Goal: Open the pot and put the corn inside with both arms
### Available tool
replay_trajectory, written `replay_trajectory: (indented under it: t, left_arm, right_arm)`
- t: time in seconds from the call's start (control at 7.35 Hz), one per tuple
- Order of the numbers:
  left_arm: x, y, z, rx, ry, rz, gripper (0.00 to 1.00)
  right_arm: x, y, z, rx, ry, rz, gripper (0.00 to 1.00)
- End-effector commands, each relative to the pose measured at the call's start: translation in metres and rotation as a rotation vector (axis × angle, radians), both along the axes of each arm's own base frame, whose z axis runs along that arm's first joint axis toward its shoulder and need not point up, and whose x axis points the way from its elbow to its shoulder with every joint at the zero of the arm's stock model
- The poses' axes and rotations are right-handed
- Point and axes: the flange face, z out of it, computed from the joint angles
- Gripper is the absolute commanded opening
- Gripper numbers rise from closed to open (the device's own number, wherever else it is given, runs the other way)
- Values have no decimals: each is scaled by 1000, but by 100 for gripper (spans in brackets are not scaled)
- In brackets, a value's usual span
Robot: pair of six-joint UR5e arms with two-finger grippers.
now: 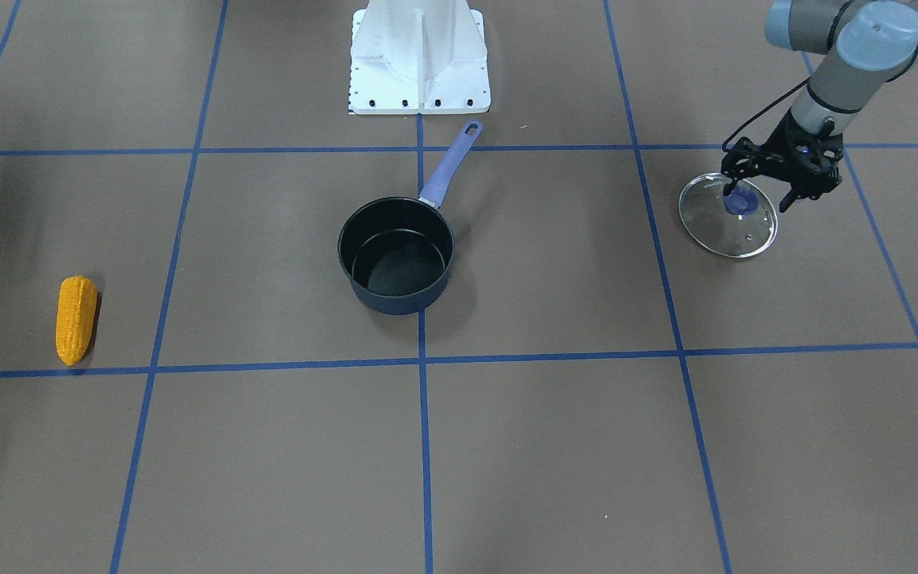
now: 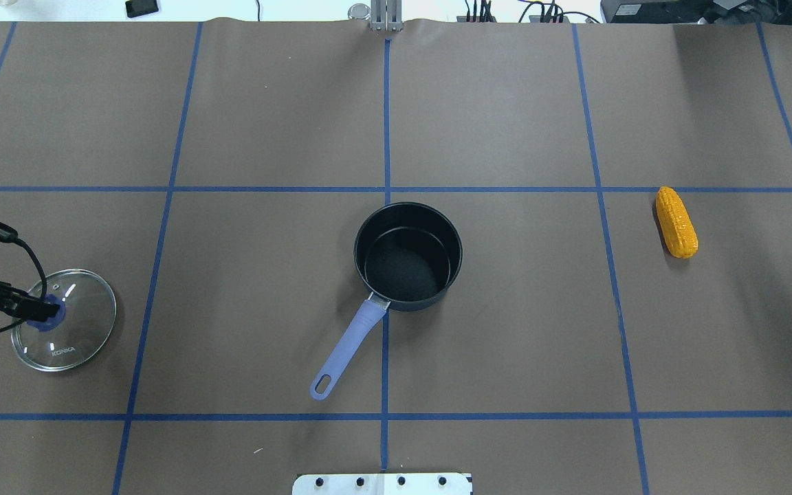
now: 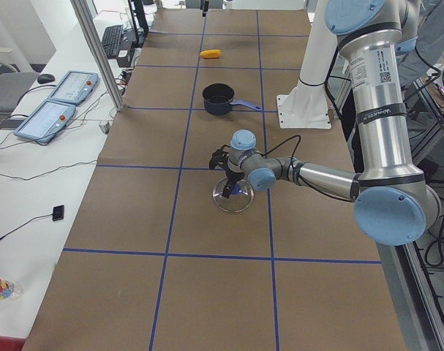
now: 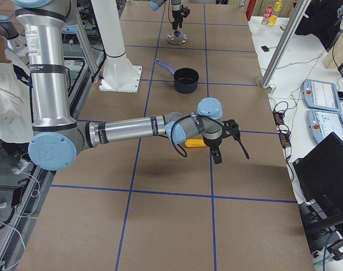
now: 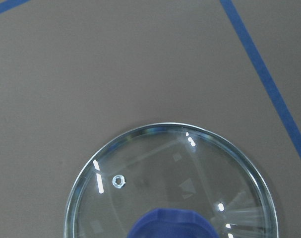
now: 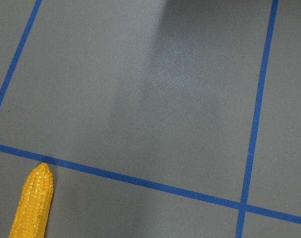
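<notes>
Glass lid (image 1: 734, 237) lies under spread left fingers (image 1: 789, 199); right fingers (image 4: 216, 156) unreadable above corn (image 1: 76, 319); pot (image 1: 395, 299) uncovered.

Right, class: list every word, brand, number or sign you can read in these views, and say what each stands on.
"KONKA": on the glass lid, near its rim, in the overhead view.
Printed label on the left arm, exterior left view: too small to read.
Pot and corn: no text visible.
</notes>
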Motion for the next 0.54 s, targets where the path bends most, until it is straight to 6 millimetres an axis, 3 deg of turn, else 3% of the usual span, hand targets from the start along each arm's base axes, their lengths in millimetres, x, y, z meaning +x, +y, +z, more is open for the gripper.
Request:
replay_trajectory:
  t: [0.0, 0.14, 0.41]
  left_arm:
    - [-89, -58, -9, 15, -14, 19, 98]
    - [-134, -72, -9, 4, -14, 8, 98]
    - [-177, -81, 25, -72, -82, 28, 98]
  right_arm:
    - [-3, 0, -3, -4, -4, 1, 100]
    - [-4, 1, -2, -7, -5, 1, 100]
    - [-7, 1, -1, -10, -7, -4, 100]
